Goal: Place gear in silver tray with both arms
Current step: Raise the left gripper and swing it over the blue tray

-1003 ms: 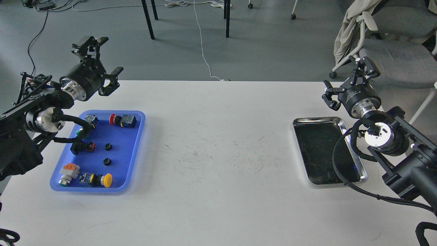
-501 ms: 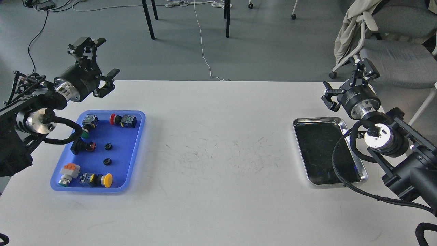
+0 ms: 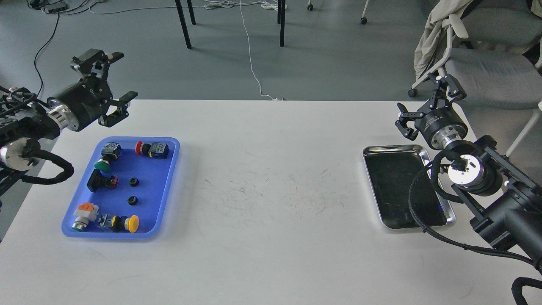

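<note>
Because the push-button switches and parts point(image 3: 134, 182) lie in the blue tray point(image 3: 169, 178) at far left, the left gripper point(image 3: 111, 89), fingers spread and empty, is nearer; they sit below and slightly right of it. The right gripper point(image 3: 427, 105), also spread, hovers beside the silver tray point(image 3: 451, 214).

The scene is evenly and brightly lit from overhead. Only a soft, faint shadow is cast around the blue plastic tray point(image 3: 167, 203) on the scuffed white table point(image 3: 262, 237). The room is mirrored darkly in the bottom of the shiny rectangular silver tray point(image 3: 391, 149), with glints along its rim. Focus is sharp throughout; no blur is seen.
</note>
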